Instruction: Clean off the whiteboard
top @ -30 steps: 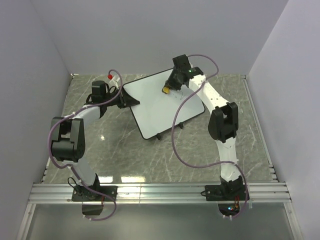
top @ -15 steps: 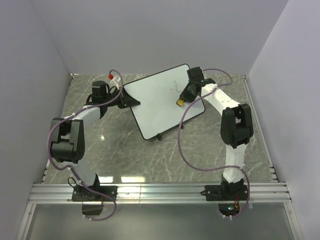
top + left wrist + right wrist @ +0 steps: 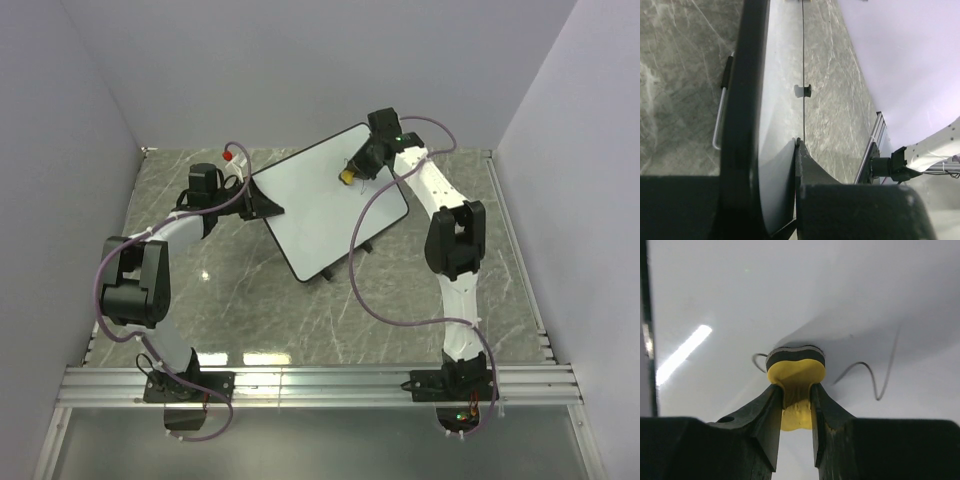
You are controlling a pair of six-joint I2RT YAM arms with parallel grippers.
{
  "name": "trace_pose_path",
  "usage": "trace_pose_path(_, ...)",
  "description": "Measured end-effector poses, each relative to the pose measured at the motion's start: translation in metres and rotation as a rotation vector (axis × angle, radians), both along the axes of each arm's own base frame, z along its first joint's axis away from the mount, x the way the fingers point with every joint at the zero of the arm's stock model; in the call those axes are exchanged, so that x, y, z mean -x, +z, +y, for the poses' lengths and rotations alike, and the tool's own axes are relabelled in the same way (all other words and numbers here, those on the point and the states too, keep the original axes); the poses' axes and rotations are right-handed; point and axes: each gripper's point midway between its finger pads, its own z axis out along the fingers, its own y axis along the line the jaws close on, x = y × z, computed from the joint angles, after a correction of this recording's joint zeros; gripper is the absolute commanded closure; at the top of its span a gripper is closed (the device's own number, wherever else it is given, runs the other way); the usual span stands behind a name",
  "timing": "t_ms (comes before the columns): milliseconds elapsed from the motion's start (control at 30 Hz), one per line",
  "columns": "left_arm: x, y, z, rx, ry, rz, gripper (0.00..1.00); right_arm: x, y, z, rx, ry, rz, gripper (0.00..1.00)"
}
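From the top external view, the whiteboard (image 3: pixel 318 215) sits in the upper middle of the frame, turned cornerwise over the grey marbled worktop (image 3: pixel 250 310). Two small black feet (image 3: pixel 320 273) show under its lower right edge. The left gripper (image 3: pixel 264 206) reaches in from the left and is clamped on the board's left corner. The right gripper (image 3: pixel 352 172) comes in from the upper right and is clamped on a yellow eraser (image 3: pixel 345 177), which rests on the board near its upper right edge. A faint dark scribble lies just beside the eraser.

In the left wrist view the whiteboard (image 3: pixel 779 115) is seen almost edge-on, a pale strip running up the middle of the frame. The left gripper (image 3: pixel 782 150) has one dark finger on each side of it, closed against the board. One black foot (image 3: pixel 803 91) juts from the board's thin rim above. Marbled worktop (image 3: pixel 680 75) fills the left, and the wall the upper right.

In the right wrist view the right gripper (image 3: pixel 796 400) pinches the yellow eraser (image 3: pixel 796 374) so that it bulges between the fingers. The eraser's dark felt face is pressed to the whiteboard (image 3: pixel 790 290). A thin marker line (image 3: pixel 875 382) curves at centre right, and a small curl shows left of the felt. The board's black rim runs down the left edge.
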Motion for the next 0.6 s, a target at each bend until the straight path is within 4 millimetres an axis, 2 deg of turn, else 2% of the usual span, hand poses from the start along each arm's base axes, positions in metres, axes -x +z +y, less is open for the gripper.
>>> trace_pose_path(133, 0.000, -0.001, 0.000, -0.001, 0.006, 0.009, 1.00, -0.019, 0.015, 0.013, -0.060, -0.019, -0.022, 1.00)
trace_pose_path(367, 0.001, -0.001, 0.001, 0.004, 0.019, 0.033, 1.00, -0.025, 0.015, 0.019, -0.143, -0.102, 0.012, 1.00)
trace_pose_path(600, 0.003, -0.001, 0.001, 0.005, 0.027, 0.039, 1.00, -0.049, 0.032, 0.026, -0.284, -0.160, -0.022, 1.00)
